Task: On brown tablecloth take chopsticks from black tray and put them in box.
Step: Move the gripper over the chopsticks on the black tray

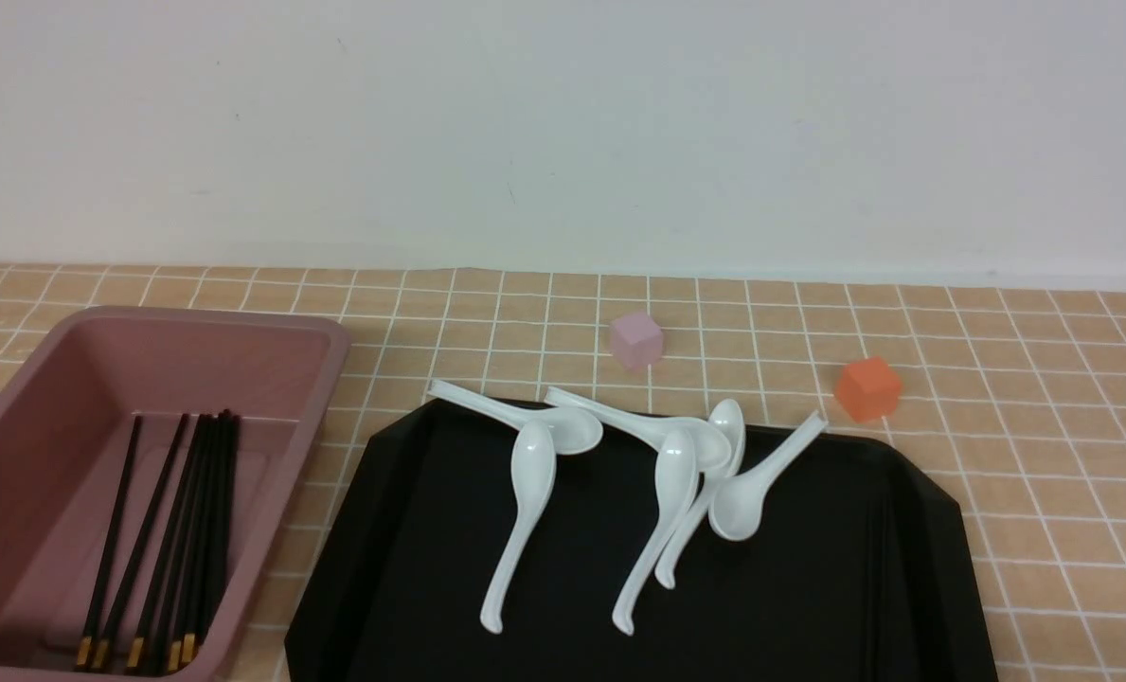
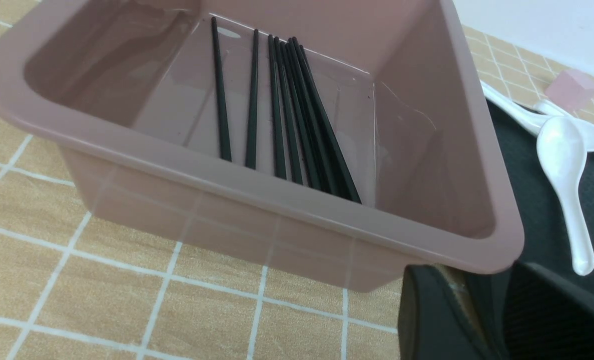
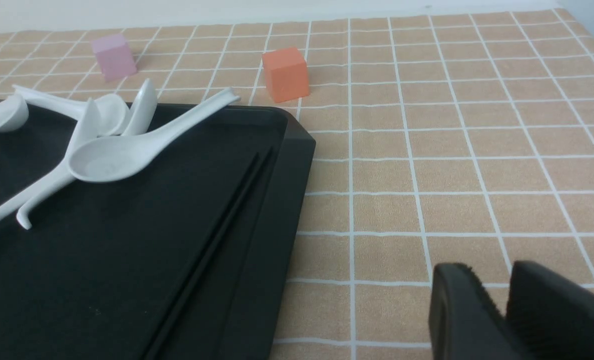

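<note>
Several black chopsticks (image 1: 184, 530) with gold bands lie inside the dusty-pink box (image 1: 335, 350) on the left of the brown tablecloth (image 1: 1045, 455). They also show in the left wrist view (image 2: 297, 125), inside the box (image 2: 277, 200). The black tray (image 1: 809, 606) lies in the middle. In the right wrist view thin black sticks (image 3: 217, 235), seemingly chopsticks, lie along the right side of the tray (image 3: 102, 260). My left gripper (image 2: 491, 280) is open and empty by the box's near corner. My right gripper (image 3: 506, 280) is partly open and empty above the cloth, right of the tray. Neither gripper shows in the front view.
Several white soup spoons (image 1: 525, 511) lie across the tray's far half, some handles over its rim. A small pink cube (image 1: 636, 339) and an orange cube (image 1: 867, 388) stand on the cloth behind the tray. A white wall closes the far side.
</note>
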Controlling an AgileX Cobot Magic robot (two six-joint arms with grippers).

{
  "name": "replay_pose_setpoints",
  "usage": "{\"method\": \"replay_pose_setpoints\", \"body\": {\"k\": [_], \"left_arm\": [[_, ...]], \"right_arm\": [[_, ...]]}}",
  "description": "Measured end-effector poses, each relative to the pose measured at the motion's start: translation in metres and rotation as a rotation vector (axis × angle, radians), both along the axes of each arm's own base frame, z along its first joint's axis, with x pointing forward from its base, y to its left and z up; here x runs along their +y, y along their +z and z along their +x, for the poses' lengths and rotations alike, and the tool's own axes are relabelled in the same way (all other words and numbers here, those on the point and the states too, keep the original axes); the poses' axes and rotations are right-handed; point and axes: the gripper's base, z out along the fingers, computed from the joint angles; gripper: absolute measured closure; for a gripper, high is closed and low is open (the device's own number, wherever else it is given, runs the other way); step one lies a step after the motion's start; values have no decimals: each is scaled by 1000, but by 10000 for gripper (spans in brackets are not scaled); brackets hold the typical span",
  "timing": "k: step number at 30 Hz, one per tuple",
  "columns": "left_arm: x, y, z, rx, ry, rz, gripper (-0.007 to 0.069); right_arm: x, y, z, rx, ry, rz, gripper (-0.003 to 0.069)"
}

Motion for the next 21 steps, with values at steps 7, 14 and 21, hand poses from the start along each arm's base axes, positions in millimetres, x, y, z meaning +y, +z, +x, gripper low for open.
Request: {"method": "replay_pose_setpoints", "body": {"k": [7, 14, 21], "left_arm": [[0, 0, 0, 0, 0, 0, 386], [0, 0, 0, 0, 0, 0, 386], [0, 0, 0, 0, 0, 0, 386]], "right_arm": [[0, 0, 0, 0, 0, -1, 476], [0, 0, 0, 0, 0, -1, 465], [7, 2, 1, -15, -16, 322, 455]]}}
